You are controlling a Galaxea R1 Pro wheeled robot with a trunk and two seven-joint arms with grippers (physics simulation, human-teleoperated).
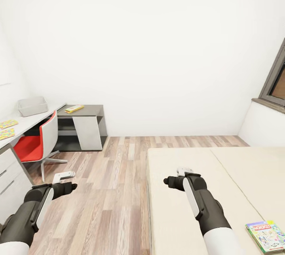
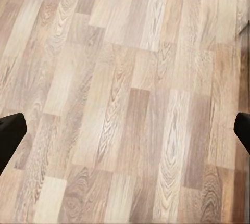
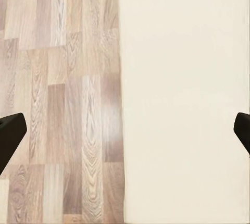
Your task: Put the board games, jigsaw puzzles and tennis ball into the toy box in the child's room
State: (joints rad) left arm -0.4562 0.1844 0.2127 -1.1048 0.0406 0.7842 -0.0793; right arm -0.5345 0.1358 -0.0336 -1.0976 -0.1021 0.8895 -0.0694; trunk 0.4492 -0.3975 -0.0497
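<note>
Two large furnishings frame what I see from the head camera: the bed [image 1: 221,191] with its plain beige mattress at lower right, and the table [image 1: 29,120] along the left wall, its light grey top running back to a lower dark grey wing [image 1: 90,109]. Wood-plank floor [image 1: 114,191] lies between them. A red-seated swivel chair [image 1: 37,144] stands tucked against the table.

On the table top, near its far end, I see the toy box [image 1: 32,106] — a light grey topless bin. One green-yellow board game [image 1: 74,108] lies flat on the dark wing, well apart from the bin. The two jigsaw puzzles [image 1: 8,128] lie flat on the near part of the table, one just beside the other. A second board game [image 1: 266,236], white-green, lies flat on the bed near its lower right corner.

My left gripper [image 1: 65,176] hovers over the floor; its wrist camera shows both fingertips [image 2: 10,133] far apart with bare planks between — jaws spread, holding nothing. My right gripper [image 1: 183,172] hovers over the bed's left edge, likewise spread wide and holding nothing.
</note>
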